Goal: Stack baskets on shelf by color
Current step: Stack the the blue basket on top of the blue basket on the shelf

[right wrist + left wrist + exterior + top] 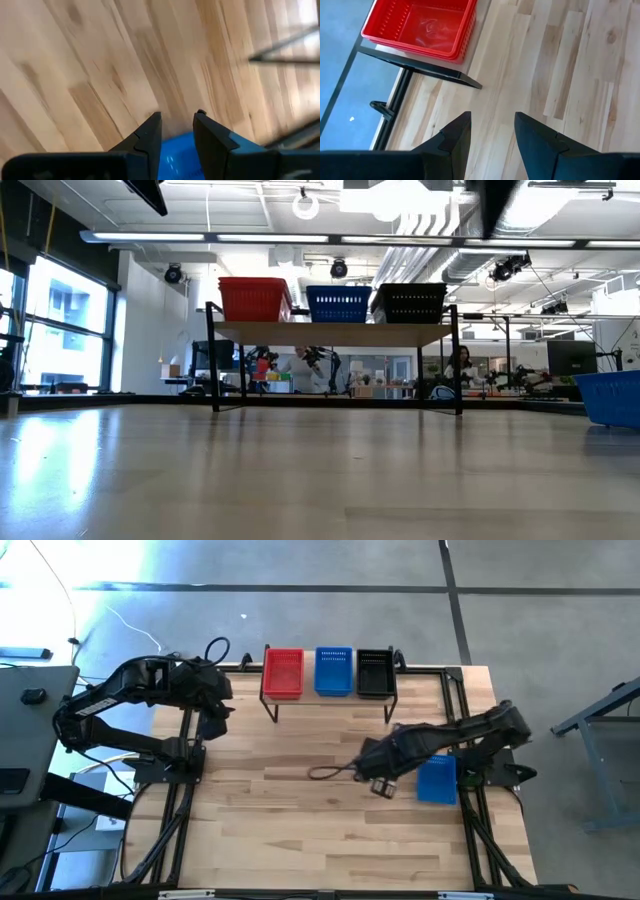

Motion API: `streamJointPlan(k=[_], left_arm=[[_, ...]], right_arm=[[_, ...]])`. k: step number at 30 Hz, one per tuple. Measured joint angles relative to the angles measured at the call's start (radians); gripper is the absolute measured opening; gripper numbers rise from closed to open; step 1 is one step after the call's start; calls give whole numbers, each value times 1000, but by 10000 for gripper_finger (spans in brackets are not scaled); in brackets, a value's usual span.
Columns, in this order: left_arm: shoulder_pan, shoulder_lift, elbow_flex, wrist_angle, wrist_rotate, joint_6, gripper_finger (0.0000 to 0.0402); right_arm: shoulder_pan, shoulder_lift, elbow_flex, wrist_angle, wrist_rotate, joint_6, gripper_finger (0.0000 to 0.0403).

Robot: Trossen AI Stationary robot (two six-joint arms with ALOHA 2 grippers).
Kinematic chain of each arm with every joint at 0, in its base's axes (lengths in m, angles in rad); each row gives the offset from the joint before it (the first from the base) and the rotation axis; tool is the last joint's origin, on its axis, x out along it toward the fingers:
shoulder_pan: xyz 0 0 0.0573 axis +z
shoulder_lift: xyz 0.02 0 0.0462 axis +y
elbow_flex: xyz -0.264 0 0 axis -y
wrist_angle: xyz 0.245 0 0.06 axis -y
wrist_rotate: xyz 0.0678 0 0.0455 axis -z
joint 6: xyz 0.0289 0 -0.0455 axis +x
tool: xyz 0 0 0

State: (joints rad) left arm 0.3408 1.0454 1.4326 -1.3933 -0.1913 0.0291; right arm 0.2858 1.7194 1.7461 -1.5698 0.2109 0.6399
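Observation:
The shelf (335,333) stands at the table's far edge on thin black legs. On it stand, side by side, red baskets (283,673), blue baskets (333,671) and black baskets (376,672). The red baskets (420,25) show more than one nested rim. One blue basket (437,780) rests on its bottom on the table at the right (610,395). My right gripper (372,778) hangs open above the table just left of it; blue shows low between its fingers (175,160). My left gripper (492,117) is open and empty, above the table near the shelf's left end (213,725).
Black frame rails run along the table's left (185,800) and right (470,830) sides. A dark cable loop (323,773) lies left of my right gripper. Bare wood (300,830) fills the near half. People and equipment show in the room beyond (462,365).

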Motion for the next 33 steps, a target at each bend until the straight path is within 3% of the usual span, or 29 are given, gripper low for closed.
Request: streamJointPlan(k=[8, 17, 33], left_arm=[[0, 10, 0, 2, 1, -22, 140], [0, 14, 0, 3, 0, -90, 140], [0, 18, 0, 3, -3, -169, 140]], right_arm=[[96, -258, -327, 118, -79, 117, 98], [183, -488, -607, 334, -218, 121, 98], [301, -521, -818, 418, -299, 92, 98]])
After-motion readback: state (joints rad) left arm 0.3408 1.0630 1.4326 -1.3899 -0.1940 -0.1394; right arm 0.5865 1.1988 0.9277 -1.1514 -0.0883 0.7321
